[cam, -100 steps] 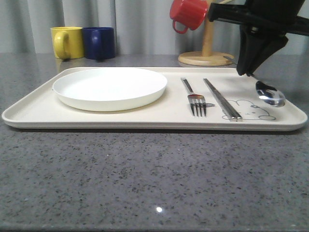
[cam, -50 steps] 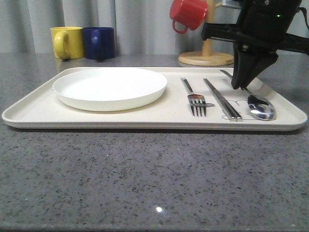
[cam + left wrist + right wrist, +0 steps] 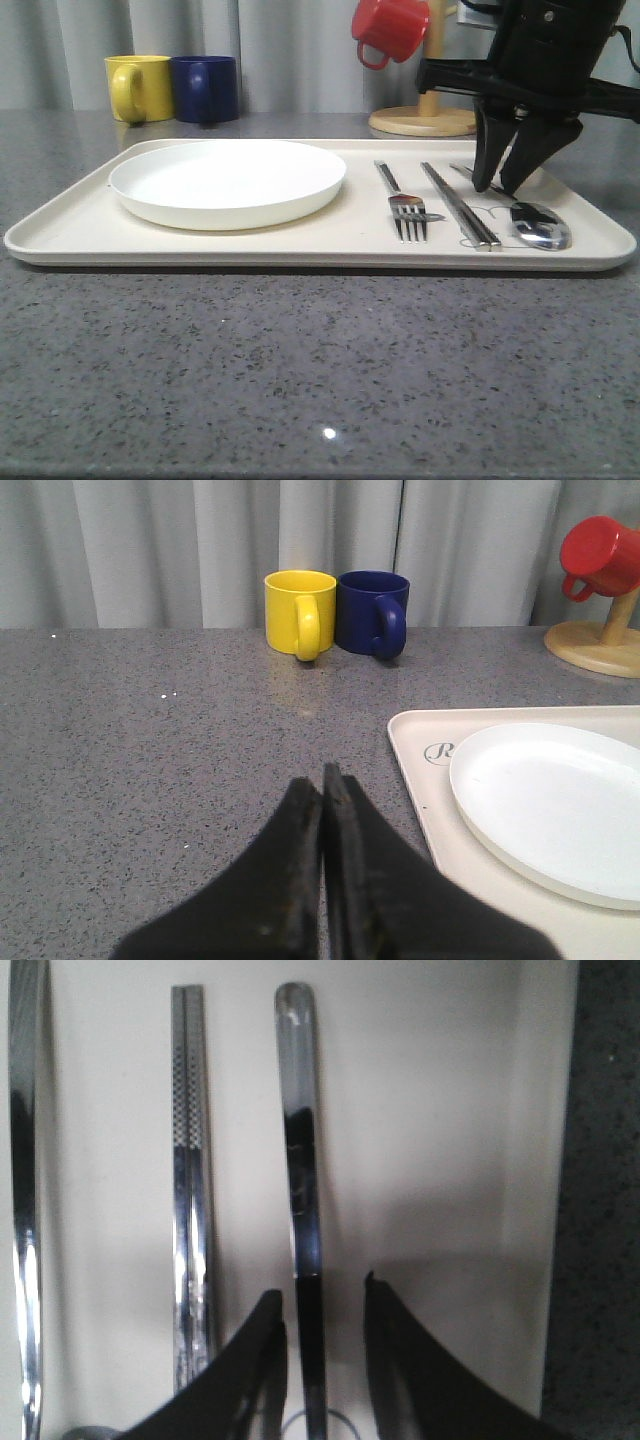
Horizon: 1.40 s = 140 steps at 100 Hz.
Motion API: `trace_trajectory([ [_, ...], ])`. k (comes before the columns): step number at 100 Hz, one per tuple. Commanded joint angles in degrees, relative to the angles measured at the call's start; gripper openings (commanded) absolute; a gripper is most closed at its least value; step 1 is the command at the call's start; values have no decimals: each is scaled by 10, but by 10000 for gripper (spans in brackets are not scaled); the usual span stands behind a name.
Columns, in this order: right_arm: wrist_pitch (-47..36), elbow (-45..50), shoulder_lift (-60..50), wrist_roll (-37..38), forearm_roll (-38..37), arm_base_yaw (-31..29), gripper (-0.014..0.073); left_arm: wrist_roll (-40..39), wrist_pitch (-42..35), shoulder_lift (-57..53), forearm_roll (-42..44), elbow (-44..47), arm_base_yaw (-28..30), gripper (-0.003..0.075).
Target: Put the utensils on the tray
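Observation:
On the cream tray (image 3: 80,225) lie a silver fork (image 3: 408,215), a pair of chopsticks (image 3: 460,208) and a spoon (image 3: 540,225), side by side at its right end. My right gripper (image 3: 497,187) stands open just above the tray, one finger on each side of the spoon's handle and not pinching it. In the right wrist view the spoon handle (image 3: 300,1160) runs between the open fingertips of the gripper (image 3: 320,1295), beside the chopsticks (image 3: 190,1190) and the fork handle (image 3: 22,1160). My left gripper (image 3: 322,775) is shut and empty over the grey counter, left of the tray's corner (image 3: 420,770).
A round white plate (image 3: 228,180) fills the tray's left half. A yellow mug (image 3: 138,87) and a blue mug (image 3: 206,88) stand behind on the left. A red mug (image 3: 390,28) hangs on a wooden stand (image 3: 422,120) at the back right.
The right gripper carried the spoon leftward and down beside the chopsticks, then opened and let it go. The spoon now rests on the tray.

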Motion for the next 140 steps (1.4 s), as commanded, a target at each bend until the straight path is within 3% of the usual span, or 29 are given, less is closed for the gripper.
trace_trajectory([
  [1,-11,-18,-28,0,-5,0,260,1,-44,3,-5,-16,2,-18],
  [35,-15,-19,-90,0,-55,-2,260,1,-44,3,-5,-16,2,-18],
  [68,-19,6,-195,-6,-119,-60,258,1,-44,3,-5,-16,2,-18],
  [116,-197,284,-458,-6,-134,-87,258,1,-44,3,-5,-16,2,-18],
  [140,-344,432,-586,-6,-152,-87,258,1,-44,3,-5,-16,2,-18],
])
